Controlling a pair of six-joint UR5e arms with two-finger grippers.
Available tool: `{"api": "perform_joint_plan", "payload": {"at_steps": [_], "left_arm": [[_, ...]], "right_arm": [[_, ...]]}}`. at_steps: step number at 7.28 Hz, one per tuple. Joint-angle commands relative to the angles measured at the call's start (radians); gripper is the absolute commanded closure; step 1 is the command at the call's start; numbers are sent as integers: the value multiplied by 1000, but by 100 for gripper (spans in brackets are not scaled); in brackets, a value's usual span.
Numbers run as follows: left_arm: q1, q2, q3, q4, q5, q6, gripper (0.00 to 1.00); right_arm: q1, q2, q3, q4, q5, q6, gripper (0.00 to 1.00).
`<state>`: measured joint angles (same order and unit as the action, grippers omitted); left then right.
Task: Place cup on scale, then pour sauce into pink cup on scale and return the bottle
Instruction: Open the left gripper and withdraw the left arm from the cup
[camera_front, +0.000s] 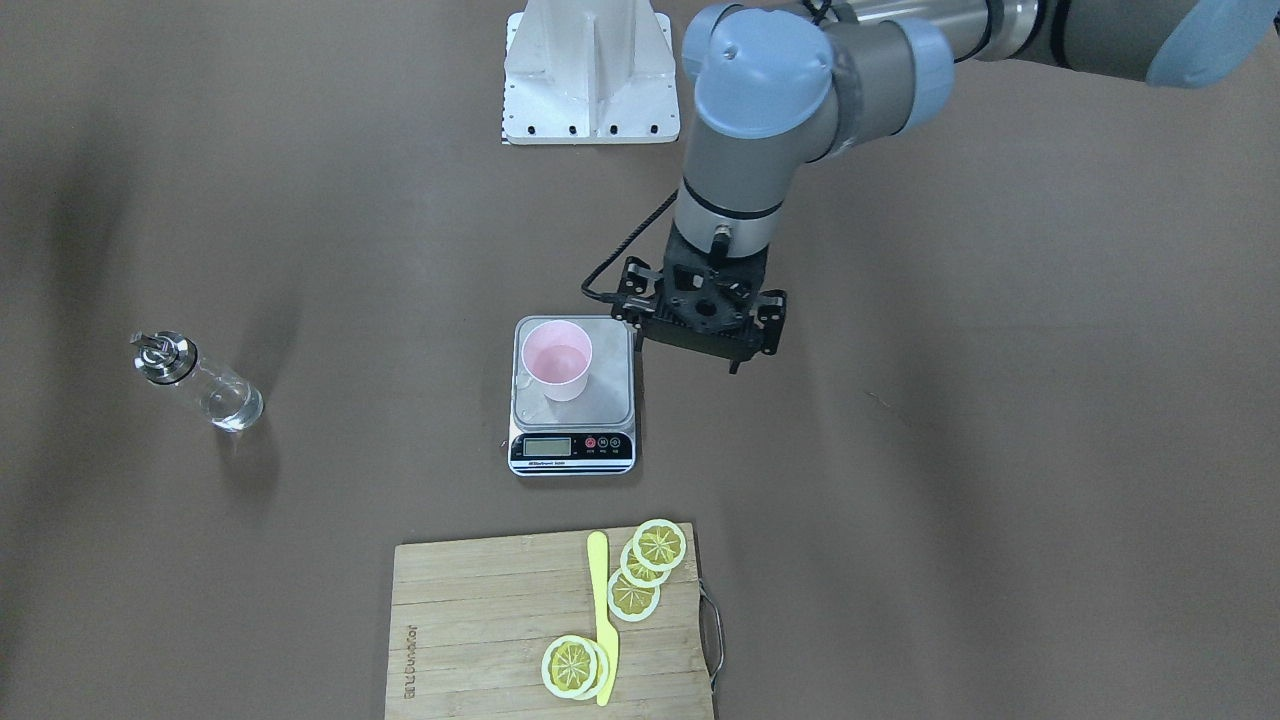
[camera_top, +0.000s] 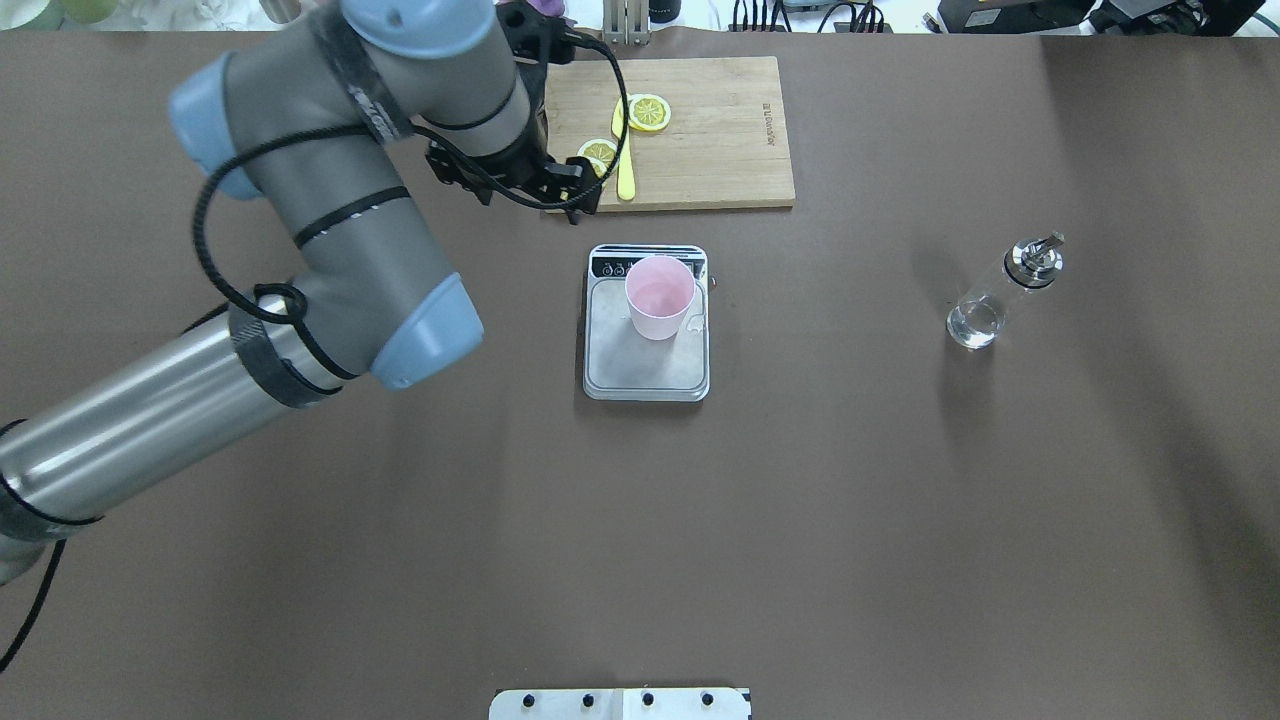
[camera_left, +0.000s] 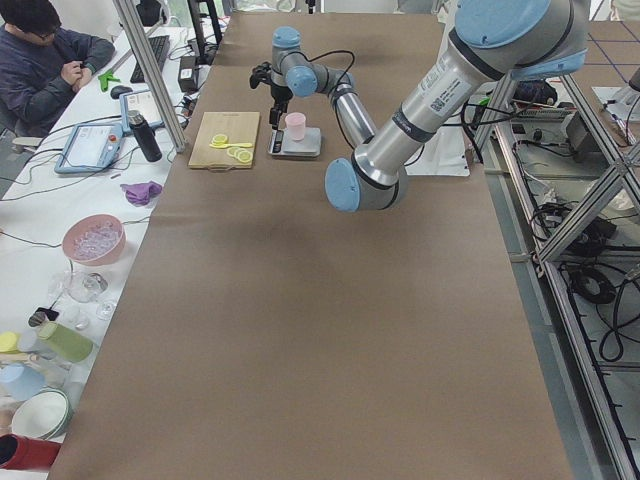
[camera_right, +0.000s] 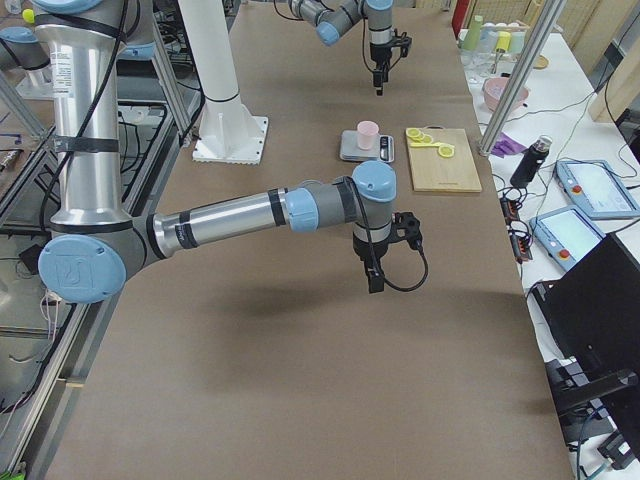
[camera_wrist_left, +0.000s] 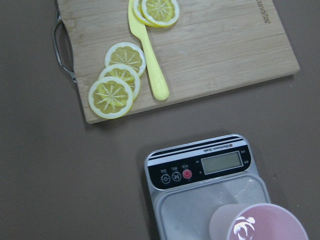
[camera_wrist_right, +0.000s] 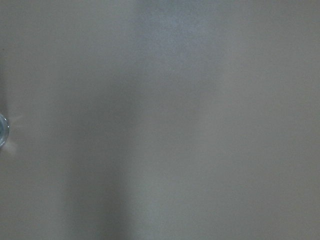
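The pale pink cup (camera_front: 557, 362) stands upright on the steel platform of the scale (camera_front: 600, 395), toward the display end; it also shows in the overhead view (camera_top: 659, 297) and the left wrist view (camera_wrist_left: 260, 225). My left gripper (camera_front: 705, 350) hangs just beside the scale, apart from the cup, open and empty. The clear glass bottle (camera_front: 200, 382) with its silver spout cap stands alone on the table far toward my right side (camera_top: 1000, 295). My right gripper (camera_right: 372, 275) hovers over bare table; I cannot tell whether it is open or shut. Only a sliver of the bottle (camera_wrist_right: 1, 130) shows in the right wrist view.
A wooden cutting board (camera_front: 480, 620) with lemon slices (camera_front: 655, 545) and a yellow knife (camera_front: 603, 620) lies beyond the scale, on the operators' side. The white robot base (camera_front: 590, 80) sits at the near table edge.
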<state>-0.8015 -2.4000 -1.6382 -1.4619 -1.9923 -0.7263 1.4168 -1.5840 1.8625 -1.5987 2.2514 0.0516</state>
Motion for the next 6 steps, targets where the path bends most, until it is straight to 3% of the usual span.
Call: {"api": "perform_joint_plan", "payload": {"at_steps": [1, 2, 5, 6], "left_arm": [[-189, 100, -80, 141, -71, 300, 2], [-264, 157, -75, 152, -69, 450, 2], [-491, 347, -28, 143, -123, 802, 2], [-533, 402, 36, 138, -120, 871, 2]], "right_arm": [[-27, -7, 9, 114, -4, -12, 0], [-44, -11, -6, 211, -7, -12, 0], [-52, -19, -8, 261, 0, -24, 0], [-53, -39, -8, 310, 5, -22, 0]]}}
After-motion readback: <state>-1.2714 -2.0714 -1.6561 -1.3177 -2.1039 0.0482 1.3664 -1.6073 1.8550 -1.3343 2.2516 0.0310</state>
